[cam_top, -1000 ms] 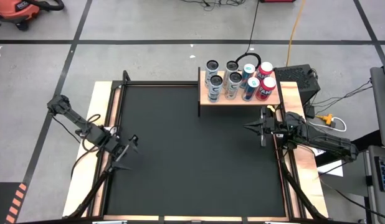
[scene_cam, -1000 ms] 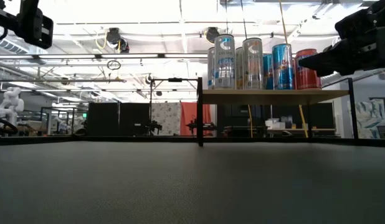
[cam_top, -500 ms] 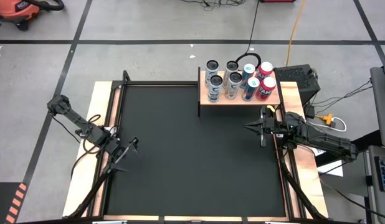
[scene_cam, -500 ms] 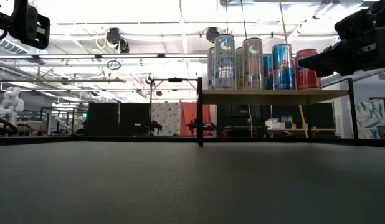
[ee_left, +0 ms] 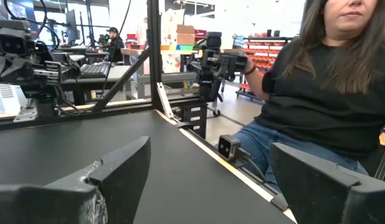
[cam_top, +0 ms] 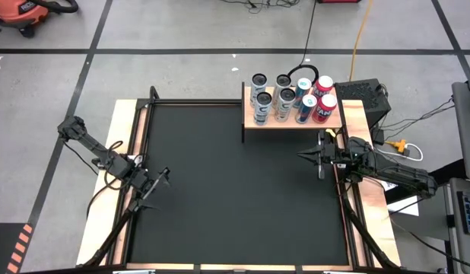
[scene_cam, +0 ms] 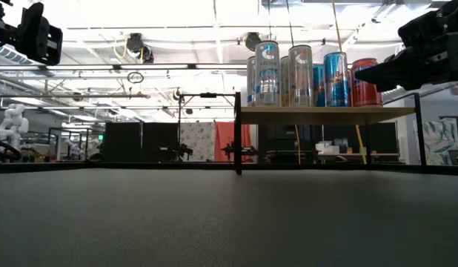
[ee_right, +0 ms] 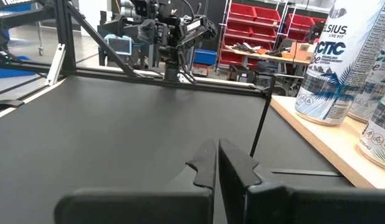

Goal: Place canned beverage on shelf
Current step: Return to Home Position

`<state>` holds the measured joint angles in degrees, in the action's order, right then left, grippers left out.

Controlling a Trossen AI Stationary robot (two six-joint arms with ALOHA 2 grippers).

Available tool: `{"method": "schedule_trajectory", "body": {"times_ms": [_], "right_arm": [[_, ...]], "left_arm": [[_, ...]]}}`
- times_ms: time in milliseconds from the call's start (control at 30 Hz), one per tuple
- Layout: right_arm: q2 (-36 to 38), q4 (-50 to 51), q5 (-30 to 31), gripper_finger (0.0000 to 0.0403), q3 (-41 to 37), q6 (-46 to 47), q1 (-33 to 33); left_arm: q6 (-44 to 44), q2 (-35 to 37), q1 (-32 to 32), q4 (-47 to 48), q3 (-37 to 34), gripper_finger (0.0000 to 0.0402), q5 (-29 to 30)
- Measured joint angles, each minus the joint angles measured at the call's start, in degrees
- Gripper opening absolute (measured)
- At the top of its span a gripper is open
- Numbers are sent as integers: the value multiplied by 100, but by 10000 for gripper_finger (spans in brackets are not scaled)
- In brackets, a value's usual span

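Right gripper [cam_top: 303,155] pressed together, left gripper [cam_top: 155,186] spread, both empty at the mat's [cam_top: 235,198] edges; cans [cam_top: 287,97] stand paired by design on the shelf [cam_top: 290,125], so I judge I'm just parking.

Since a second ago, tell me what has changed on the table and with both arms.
The left gripper, open and empty, has shifted slightly over the left side of the table. In the low view the left arm shows a little lower. Nothing was grasped or released. The right gripper stays shut beside the shelf, and the eight cans on it stand unmoved.
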<state>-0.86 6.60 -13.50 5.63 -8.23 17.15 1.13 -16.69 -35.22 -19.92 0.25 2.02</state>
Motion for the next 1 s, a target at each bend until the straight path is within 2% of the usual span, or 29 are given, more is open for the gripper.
{"method": "schedule_trajectory", "body": {"times_ms": [600,1000], "right_arm": [[0,-173,-6,0,-13,2,0],[76,-184,-8,0,-13,2,-4]], "left_arm": [[-2,15,-4,-2,0,333,15],[-7,546,-4,-5,-2,333,21]]}}
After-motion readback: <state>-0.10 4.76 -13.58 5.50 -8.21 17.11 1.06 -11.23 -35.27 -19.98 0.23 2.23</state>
